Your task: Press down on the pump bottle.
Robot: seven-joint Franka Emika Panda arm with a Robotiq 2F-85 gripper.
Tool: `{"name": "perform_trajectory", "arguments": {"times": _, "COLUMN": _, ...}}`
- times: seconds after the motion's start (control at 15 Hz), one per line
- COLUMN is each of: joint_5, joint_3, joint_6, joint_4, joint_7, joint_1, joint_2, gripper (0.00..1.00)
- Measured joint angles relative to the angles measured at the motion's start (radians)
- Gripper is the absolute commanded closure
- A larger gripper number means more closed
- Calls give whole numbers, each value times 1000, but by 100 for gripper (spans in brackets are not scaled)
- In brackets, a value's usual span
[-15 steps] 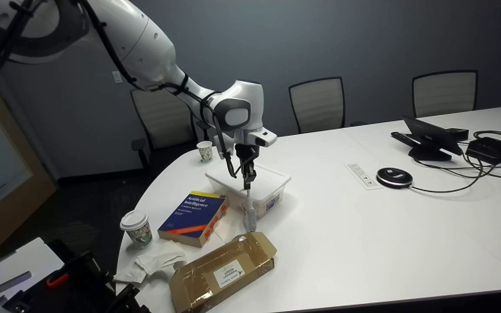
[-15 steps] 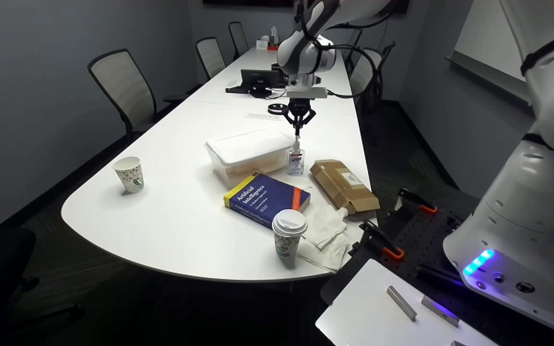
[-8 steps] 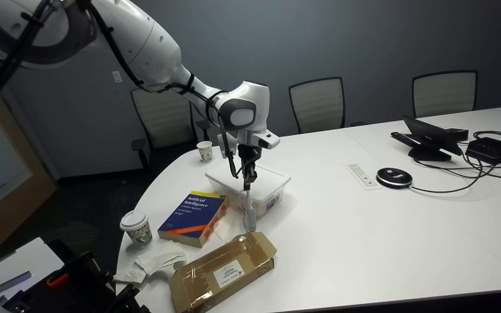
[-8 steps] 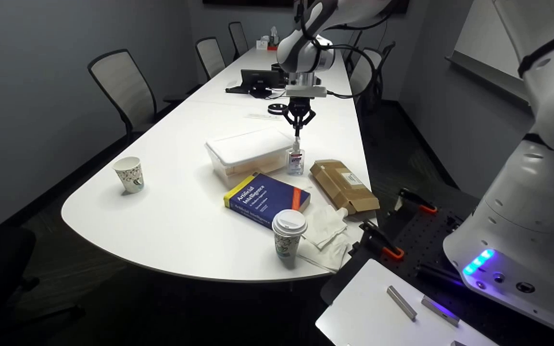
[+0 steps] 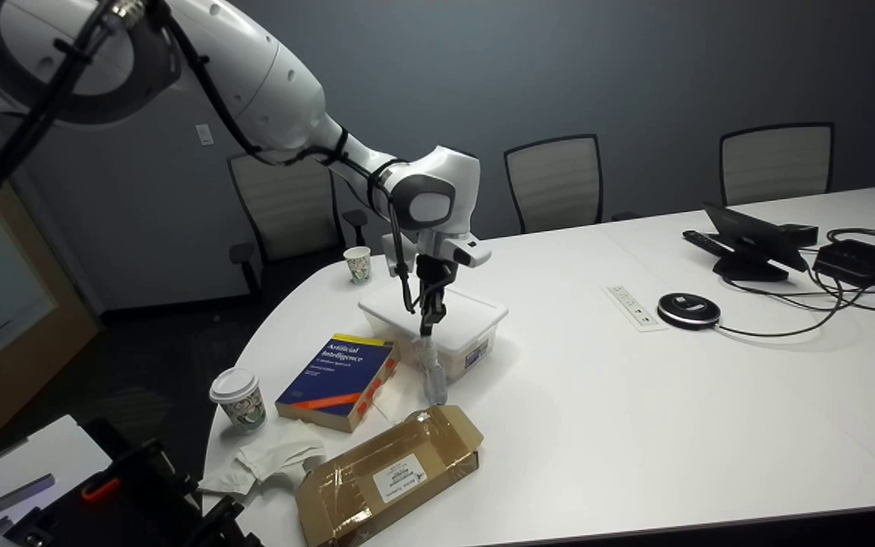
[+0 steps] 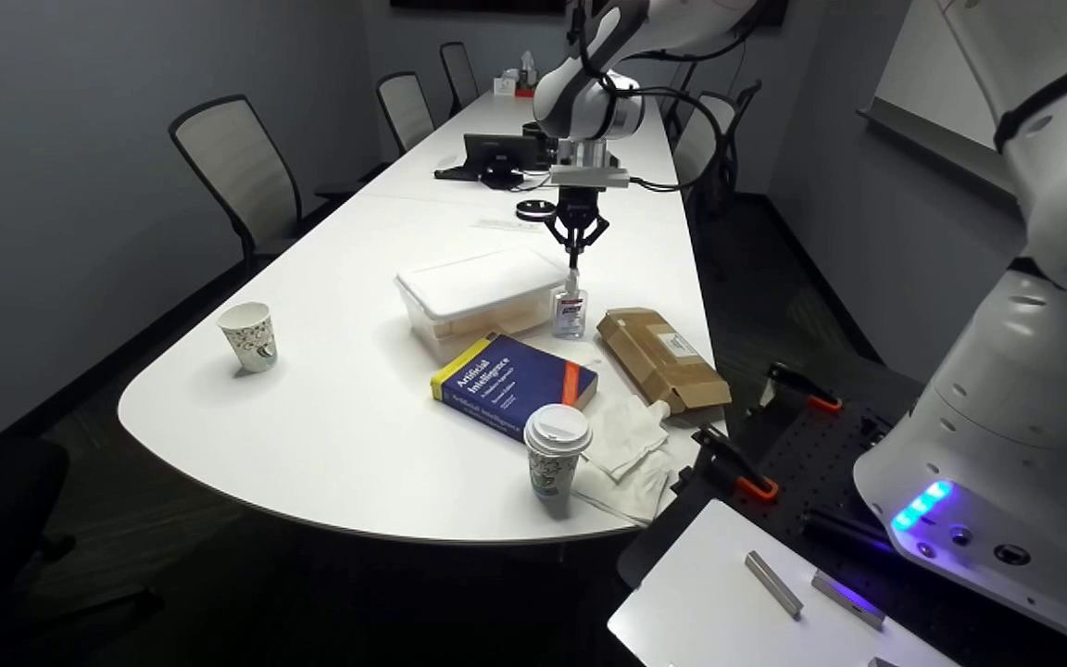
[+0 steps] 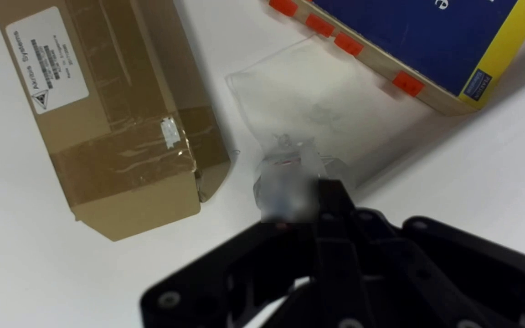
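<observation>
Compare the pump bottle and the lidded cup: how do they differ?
The pump bottle is transparent; the lidded cup is opaque. The bottle has a pump top, the cup a white lid. The gripper is at the bottle's top, apart from the cup. Both bear printing.

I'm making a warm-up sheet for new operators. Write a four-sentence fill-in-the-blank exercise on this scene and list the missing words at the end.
The blue book bears the title "Artificial ______."
The label on the cardboard box has a ______ background.
The gripper points not up but ______, toward the top of the pump bottle.
The paper cup beside the blue book is topped with a white ______.

Missing words: Intelligence; white; down; lid.
</observation>
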State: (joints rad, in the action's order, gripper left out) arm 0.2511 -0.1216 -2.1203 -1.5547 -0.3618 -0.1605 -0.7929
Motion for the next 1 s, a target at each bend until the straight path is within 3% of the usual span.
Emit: {"name": "perform_trajectory", "arguments": {"times": 1.0, "joint_5": -32, "joint_3": -6, "joint_6": 29, "joint_4": 27, "joint_7": -3, "joint_1": 22, "joint_2": -6, "gripper": 100}}
